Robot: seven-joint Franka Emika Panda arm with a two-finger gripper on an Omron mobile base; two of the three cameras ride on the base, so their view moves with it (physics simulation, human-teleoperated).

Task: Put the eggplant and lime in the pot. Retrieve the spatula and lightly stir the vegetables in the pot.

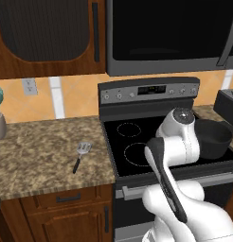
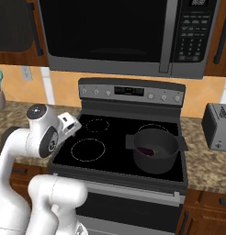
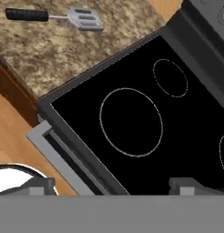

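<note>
Oddly, you could not find the lime anywhere in the pot (image 2: 155, 150): from the right base camera only the eggplant (image 2: 146, 150) showed as a dark purple smear on its floor, and part of the floor was hidden behind the near wall. From the left base camera the robot's own white arm covered part of the pot's left side and its inside was out of sight. Your gripper (image 3: 113, 185) hung above the stove's (image 3: 132, 118) front left burner with its two fingertips (image 3: 40, 185) spread wide and nothing between them; they were cut off at the bottom edge of the hand camera. The spatula (image 1: 81, 155) lay flat on the granite counter (image 1: 38, 151) left of the stove, well apart from the pot, handle toward the counter's front edge. A toaster (image 2: 217, 126) stood on the counter right of the stove, and a microwave (image 2: 128, 34) hung above.
</note>
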